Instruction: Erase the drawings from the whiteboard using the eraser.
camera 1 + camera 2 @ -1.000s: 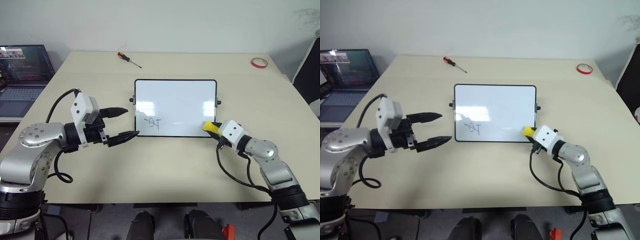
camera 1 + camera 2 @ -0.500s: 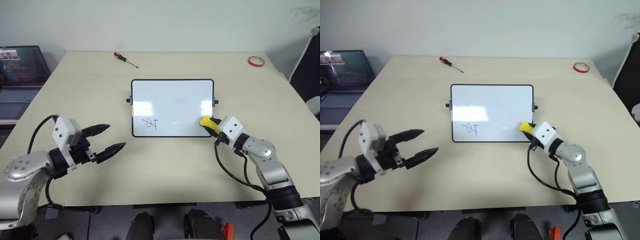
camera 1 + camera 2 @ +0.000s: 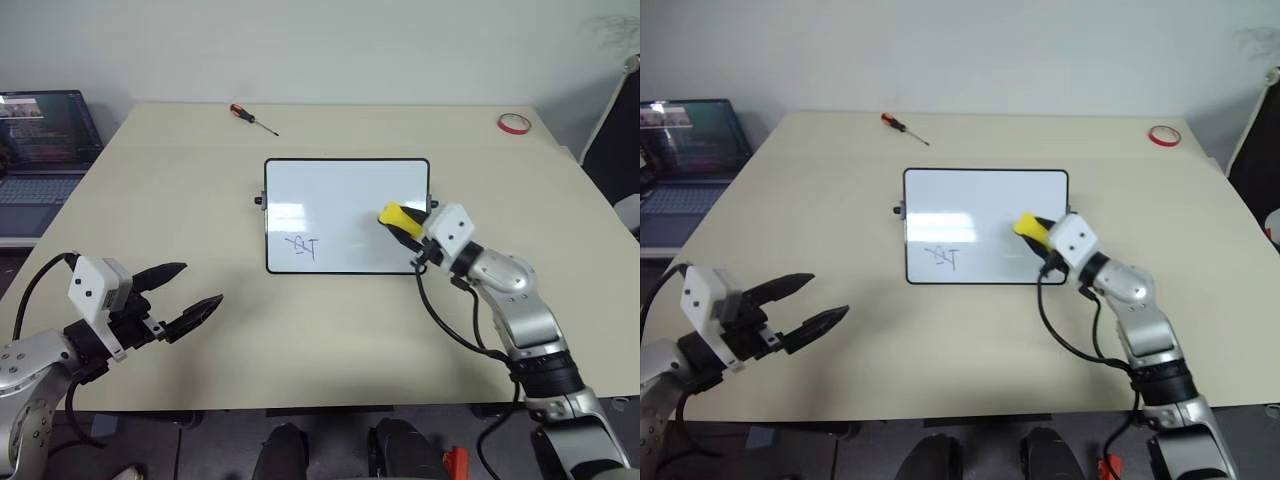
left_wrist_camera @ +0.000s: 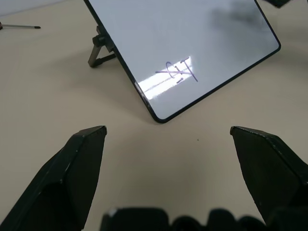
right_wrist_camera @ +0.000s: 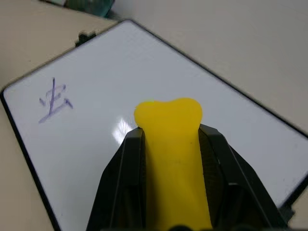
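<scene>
I see the eraser (image 3: 396, 218) clamped in my right pincer (image 3: 408, 228), held over the right part of the whiteboard (image 3: 340, 200), which lies at the middle of the worktop (image 3: 330, 320). One blue scribble, the drawings (image 3: 303, 246), sits near the board's near left corner. My left pincer (image 3: 188, 296) hangs wide open and empty over the near left of the worktop, well apart from the board.
</scene>
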